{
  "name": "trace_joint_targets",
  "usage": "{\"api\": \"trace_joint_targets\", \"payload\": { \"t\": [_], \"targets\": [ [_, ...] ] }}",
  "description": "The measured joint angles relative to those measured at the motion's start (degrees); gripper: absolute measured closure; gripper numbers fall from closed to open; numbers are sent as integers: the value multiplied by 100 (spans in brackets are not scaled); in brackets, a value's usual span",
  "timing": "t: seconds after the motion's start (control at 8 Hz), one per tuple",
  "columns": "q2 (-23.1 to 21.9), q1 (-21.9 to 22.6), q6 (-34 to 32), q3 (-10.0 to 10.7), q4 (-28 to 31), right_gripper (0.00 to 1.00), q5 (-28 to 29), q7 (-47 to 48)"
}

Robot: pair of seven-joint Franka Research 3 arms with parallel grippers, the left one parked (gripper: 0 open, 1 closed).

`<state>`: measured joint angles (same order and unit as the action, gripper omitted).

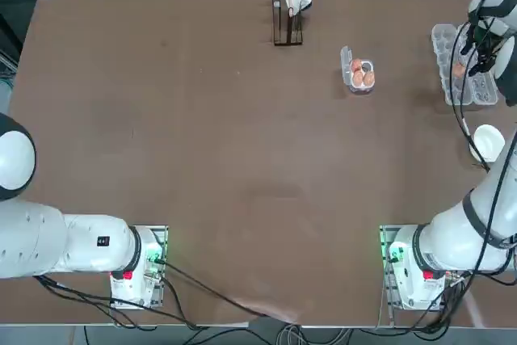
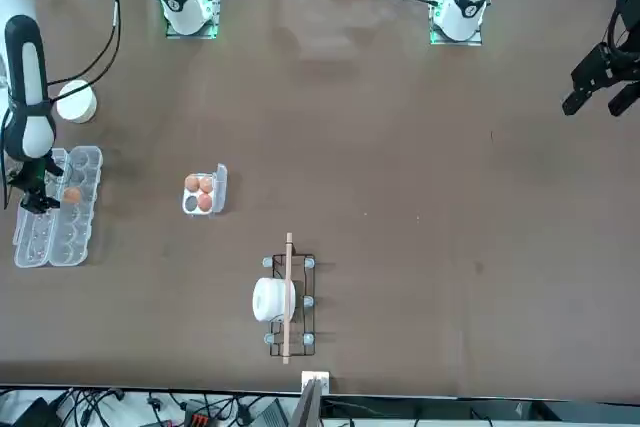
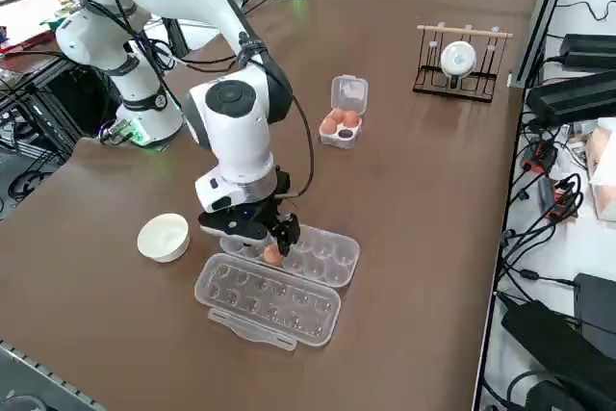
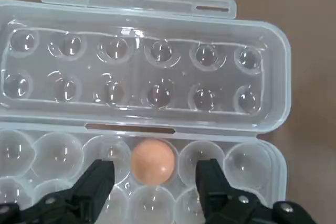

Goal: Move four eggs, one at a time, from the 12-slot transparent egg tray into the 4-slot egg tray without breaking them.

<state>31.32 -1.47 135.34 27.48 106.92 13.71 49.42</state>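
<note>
Black right pincer (image 4: 155,182) spread apart, straddling one smooth orange-brown oval egg (image 4: 152,161) in glossy, dimpled clear-plastic 12-slot tray (image 4: 252,153); three eggs (image 1: 360,73) in small square 4-slot tray (image 1: 361,88) mid-table (image 1: 242,159).

The 12-slot transparent egg tray (image 4: 157,145) lies open and flat on the table, its hinged clear lid (image 4: 142,66) folded out beside the cups. One orange-brown egg (image 4: 153,161) sits in a cup of the row next to the hinge. Well apart stands the 4-slot egg tray (image 1: 361,75), lid raised, holding three eggs (image 3: 339,123), with one cup empty.
</note>
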Motion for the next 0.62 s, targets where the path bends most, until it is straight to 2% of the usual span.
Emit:
{"api": "trace_joint_targets", "payload": {
  "t": [0.25,0.62],
  "targets": [
    [0,-48,-84,0,-31,5,438,-432],
    [84,-139,-181,-2,-158,5,569,-568]
  ]
}}
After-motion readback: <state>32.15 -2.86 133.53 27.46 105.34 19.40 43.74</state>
